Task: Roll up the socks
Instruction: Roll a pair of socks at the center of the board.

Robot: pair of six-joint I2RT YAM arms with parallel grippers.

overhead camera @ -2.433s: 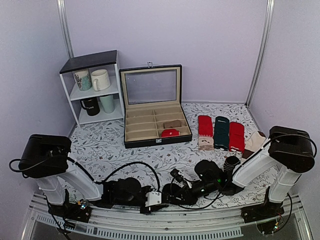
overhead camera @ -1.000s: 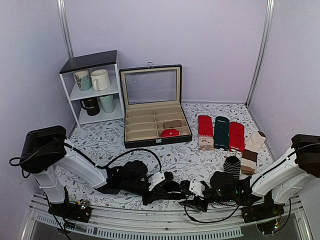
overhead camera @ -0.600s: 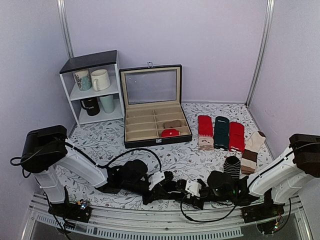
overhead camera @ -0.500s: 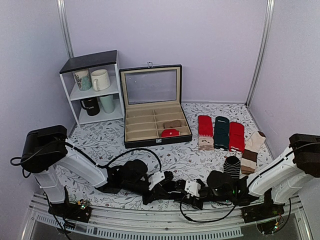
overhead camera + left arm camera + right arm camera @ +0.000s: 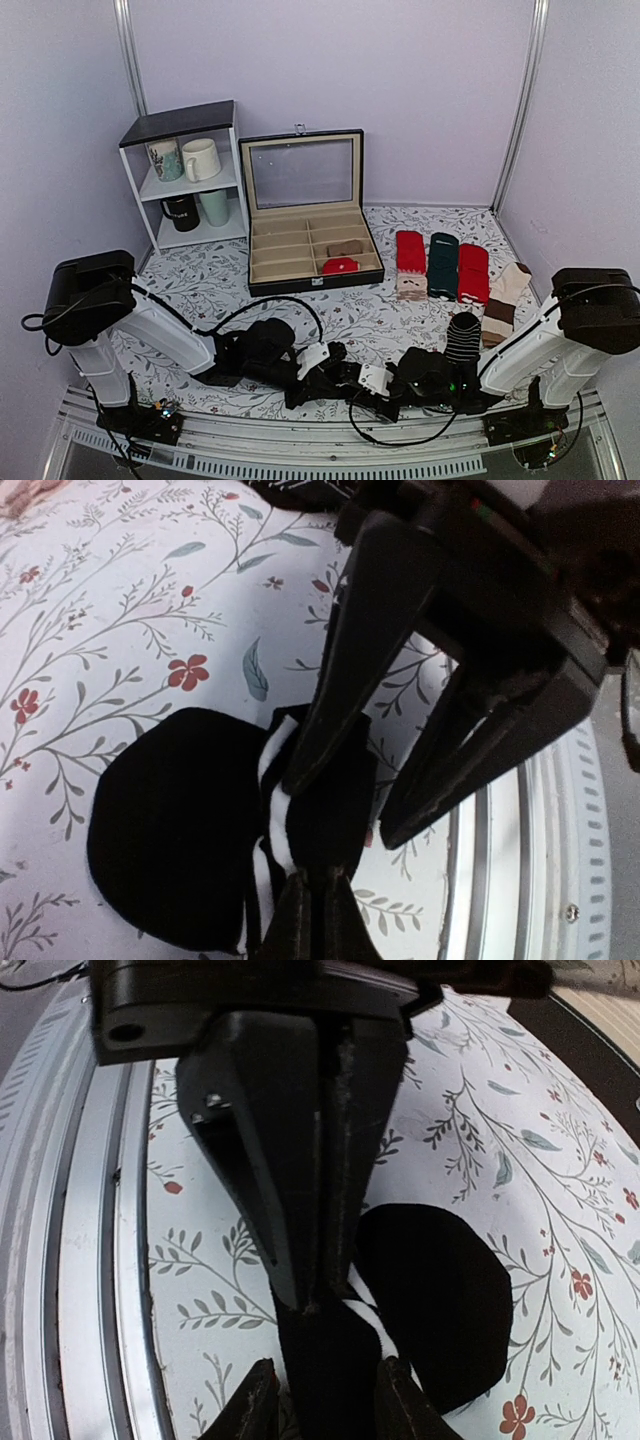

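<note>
A black ankle sock (image 5: 170, 820) with white cuff bands lies bunched on the floral cloth near the table's front edge; it also shows in the right wrist view (image 5: 440, 1290). My left gripper (image 5: 312, 880) is shut on its cuff end. My right gripper (image 5: 325, 1385) is open and faces the left one, with sock fabric between its fingers; one finger (image 5: 340, 680) lies over the sock, the other beside it. In the top view the two grippers, left (image 5: 343, 380) and right (image 5: 364, 392), meet tip to tip and hide the sock.
The metal front rail (image 5: 520, 860) runs close beside the sock. Farther back are an open black case (image 5: 305, 215), a white shelf with mugs (image 5: 185, 175), a row of red and green socks (image 5: 440, 265), a striped black sock (image 5: 462, 335) and a tan sock (image 5: 505, 295).
My right gripper has turned almost in place, close to the left one. The left gripper has stayed in place at the sock.
</note>
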